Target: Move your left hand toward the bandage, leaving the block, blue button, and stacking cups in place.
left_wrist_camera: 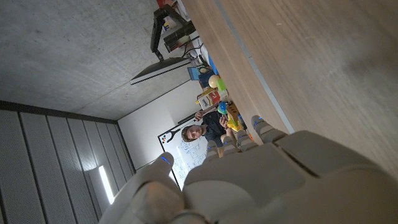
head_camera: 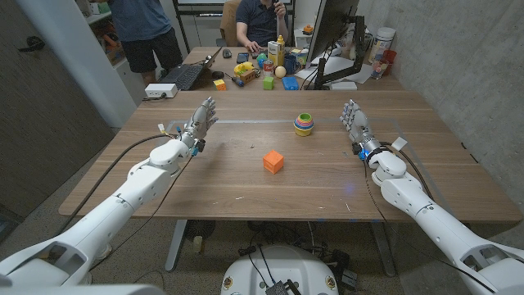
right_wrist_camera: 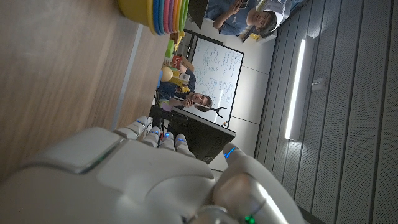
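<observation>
Head view: left hand [head_camera: 196, 124] hovers over the bench [head_camera: 246, 184], fingers [head_camera: 206, 108] spread, holding nothing; orange block [head_camera: 273, 161] and stacking cups [head_camera: 304, 124] lie well to their right; right hand [head_camera: 357, 124] likewise released.

Laptop [head_camera: 185, 76], monitor [head_camera: 332, 33] and small toys [head_camera: 264, 70] behind the wooden table [head_camera: 327, 176], two people beyond

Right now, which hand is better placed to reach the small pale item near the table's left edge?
Left. The left hand stands beside the pale item; the right hand is across the table, past the block and stacking cups.
</observation>
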`<state>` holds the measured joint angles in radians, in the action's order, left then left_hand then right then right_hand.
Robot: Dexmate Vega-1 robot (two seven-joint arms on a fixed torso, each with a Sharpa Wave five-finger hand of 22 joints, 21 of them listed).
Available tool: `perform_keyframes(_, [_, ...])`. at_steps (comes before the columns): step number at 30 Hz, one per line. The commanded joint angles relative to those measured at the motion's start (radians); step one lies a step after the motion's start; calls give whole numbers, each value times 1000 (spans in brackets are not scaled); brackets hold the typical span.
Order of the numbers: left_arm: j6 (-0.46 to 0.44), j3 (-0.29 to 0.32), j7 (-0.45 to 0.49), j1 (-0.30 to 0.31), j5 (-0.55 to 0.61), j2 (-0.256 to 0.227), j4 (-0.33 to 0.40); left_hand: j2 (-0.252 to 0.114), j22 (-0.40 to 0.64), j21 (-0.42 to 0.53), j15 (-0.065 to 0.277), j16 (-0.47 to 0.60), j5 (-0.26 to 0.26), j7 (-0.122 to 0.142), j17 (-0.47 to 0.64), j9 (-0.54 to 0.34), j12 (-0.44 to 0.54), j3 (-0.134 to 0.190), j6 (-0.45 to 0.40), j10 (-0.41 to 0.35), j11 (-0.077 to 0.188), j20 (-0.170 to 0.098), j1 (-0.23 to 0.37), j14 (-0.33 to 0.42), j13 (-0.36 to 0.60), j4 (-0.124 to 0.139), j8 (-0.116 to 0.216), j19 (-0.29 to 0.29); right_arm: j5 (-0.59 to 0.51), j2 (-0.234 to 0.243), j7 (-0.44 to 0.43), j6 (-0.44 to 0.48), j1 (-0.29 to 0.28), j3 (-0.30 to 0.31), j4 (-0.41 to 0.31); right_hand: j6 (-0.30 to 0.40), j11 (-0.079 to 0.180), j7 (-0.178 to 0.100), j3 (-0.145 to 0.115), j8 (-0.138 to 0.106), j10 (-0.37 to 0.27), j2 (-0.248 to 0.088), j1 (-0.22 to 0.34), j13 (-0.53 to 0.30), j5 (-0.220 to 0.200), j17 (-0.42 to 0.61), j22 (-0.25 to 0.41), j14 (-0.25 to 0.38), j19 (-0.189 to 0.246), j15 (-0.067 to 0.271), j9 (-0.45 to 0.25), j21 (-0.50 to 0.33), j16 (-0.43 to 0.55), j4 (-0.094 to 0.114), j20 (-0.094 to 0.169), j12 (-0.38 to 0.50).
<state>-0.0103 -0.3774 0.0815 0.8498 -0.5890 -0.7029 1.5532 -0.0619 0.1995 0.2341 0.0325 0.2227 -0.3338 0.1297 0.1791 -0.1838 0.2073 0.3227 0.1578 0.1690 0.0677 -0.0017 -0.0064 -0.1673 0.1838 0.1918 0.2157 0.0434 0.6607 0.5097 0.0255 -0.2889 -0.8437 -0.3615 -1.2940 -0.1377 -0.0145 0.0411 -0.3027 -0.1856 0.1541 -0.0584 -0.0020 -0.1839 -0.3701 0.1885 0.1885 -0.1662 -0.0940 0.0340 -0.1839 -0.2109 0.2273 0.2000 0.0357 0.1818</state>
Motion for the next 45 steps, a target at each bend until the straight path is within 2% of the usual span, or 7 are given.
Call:
perform_keyframes(1, [-326, -17, 82, -30, 53, -127, 163, -117, -2, -1, 11, 6, -7, 20, 1, -5, 1, 6, 2, 3, 7, 12, 10, -23, 3, -3, 1, 0, -2, -2, -7, -2, 2, 2, 6, -7, -1, 0, -5, -6, 8, -131, -2, -4, -2, 5, 5, -67, -6, 23, -5, -5, 3, -3, 85, 7])
perform_keyframes(10, [-591, -47, 108, -86, 99, -220, 286, -108, -5, -5, 9, 4, -5, 67, -1, -7, 1, 10, -25, -15, 22, 48, 20, -5, 4, -11, 4, 0, -5, -3, -9, 0, 0, -1, 1, -7, -2, 1, -4, -6, 6, -131, -2, -4, -1, 5, 5, -66, -5, 22, -5, -5, 3, -3, 84, 7])
perform_keyframes(18, [-819, -149, 6, -229, 168, -289, 328, -105, -6, -10, 11, 0, -4, 86, -1, -8, 1, 14, -32, -25, 28, 51, 26, -3, 4, -16, 3, 5, -4, -2, -15, 3, -6, 0, -3, -6, -1, 2, -3, -7, 6, -130, -2, -4, -1, 4, 4, -65, -5, 21, -5, -5, 3, -3, 84, 7])
perform_keyframes(24, [-961, -275, -124, -372, 267, -329, 335, -104, -7, -14, 11, -1, -3, 91, -1, -8, 3, 18, -41, -37, 37, 57, 31, 2, 5, -19, 4, 11, -4, 1, -21, 2, -11, 4, 2, -5, -1, 2, -2, -7, 7, -130, -2, -4, -1, 4, 4, -65, -5, 21, -5, -5, 3, -3, 83, 7])
perform_keyframes(30, [-1049, -402, -257, -495, 375, -351, 333, -102, -8, -18, 2, -3, -2, 92, 0, -9, -1, 21, -42, -36, 40, 76, 36, 6, 6, -22, 1, 18, -4, 5, -25, 0, -19, 8, 1, -4, -1, 2, -2, -7, 6, -130, -2, -4, -1, 4, 4, -64, -4, 20, -5, -5, 3, -3, 83, 7])
perform_keyframes(40, [-1133, -549, -402, -617, 518, -368, 331, -93, -9, -22, 7, -9, 1, 93, 1, -10, -7, 25, -30, -29, 49, 93, 45, -1, 7, -30, -6, 25, -1, 9, -35, 0, -29, 15, -5, -3, -1, 2, -1, -7, 6, -129, -2, -4, 0, 4, 4, -64, -4, 20, -5, -5, 3, -4, 83, 7])
perform_keyframes(45, [-1116, -657, -537, -710, 613, -375, 295, -82, -10, -24, 13, -14, 2, 93, 1, -12, -14, 33, -5, -17, 58, 95, 65, -9, 8, -47, -15, 26, 3, 9, -41, -2, -37, 20, -10, -3, -2, 3, 0, -7, 5, -129, -2, -4, 0, 4, 4, -64, -4, 20, -5, -5, 3, -4, 83, 7])
